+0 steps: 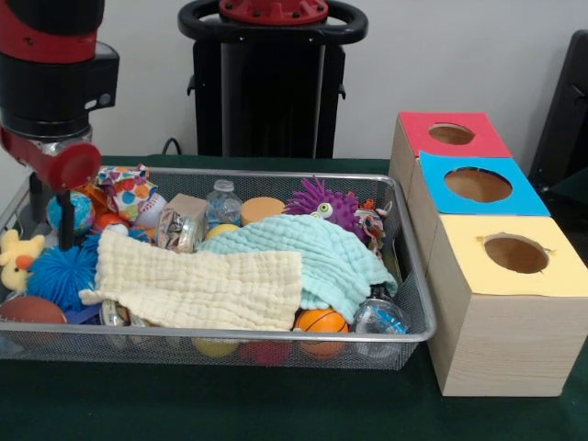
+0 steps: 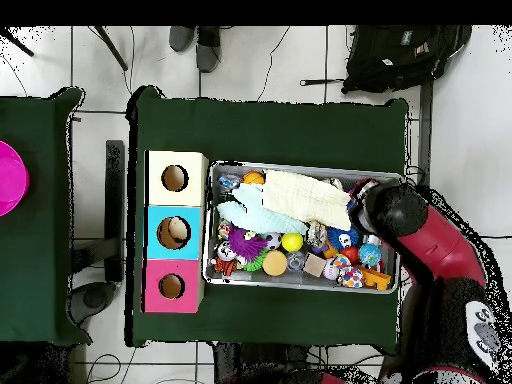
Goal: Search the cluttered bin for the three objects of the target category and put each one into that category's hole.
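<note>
Front view, item list as I read it from the remote desk:

1. Wire-mesh bin, centre of green table; long axis runs L-R across this view, heaped full.
2. Yellow chick plush, at bin's L end against the mesh, upside down, orange beak facing approx. toward camera. Only target-category piece I can confirm; a striped scrap near the purple spiky ball is too hidden to call.
3. Cream cloth and mint cloth draped over the middle, likely covering more stock.
4. Blue spiky ball just beside chick; basketball at front mesh.
5. Red-topped box w/ round hole, farthest of three boxes standing R of bin; blue-topped and yellow-topped stand nearer camera. Holes face straight up.
6. Gripper: arm hangs over bin's L end, a dark stem reaching down just behind chick. Fingers not resolvable, so cannot tell whether spread or closed. Overhead view: arm bulk covers that end, no help.

Step in hand, my judgement: search/approach, nothing lifted yet. Next move needs a short shift onto chick, clean pinch on body w/o snagging cloth, then carry the full bin length to the red hole.
</note>
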